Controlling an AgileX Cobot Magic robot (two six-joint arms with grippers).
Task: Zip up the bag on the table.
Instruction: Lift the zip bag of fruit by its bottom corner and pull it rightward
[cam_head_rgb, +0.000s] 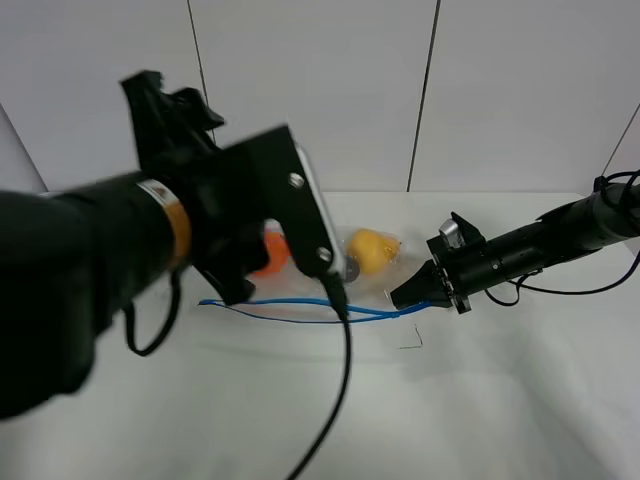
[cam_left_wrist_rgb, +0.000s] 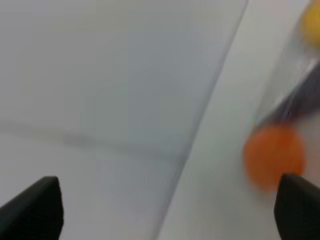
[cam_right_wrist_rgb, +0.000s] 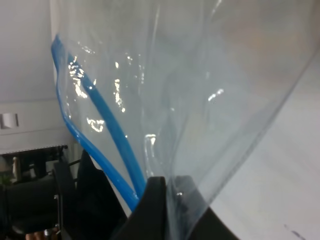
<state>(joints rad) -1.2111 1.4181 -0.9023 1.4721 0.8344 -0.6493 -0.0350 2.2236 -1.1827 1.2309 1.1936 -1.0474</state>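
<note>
Bag (cam_head_rgb: 372, 275) lying left-to-right, blue zip (cam_head_rgb: 290, 310) nearside

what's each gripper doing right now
Left gripper: open, holding nothing.
Right gripper: closed on the edge of the bag.

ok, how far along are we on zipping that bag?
Done: the right claw is shut on the end of the bag, beside the blue zip strip. In hand: the left claw is open and holds nothing; the orange item shows near one fingertip. Left: the strip's two blue tracks lie apart, so no stretch in view is sealed yet.
</note>
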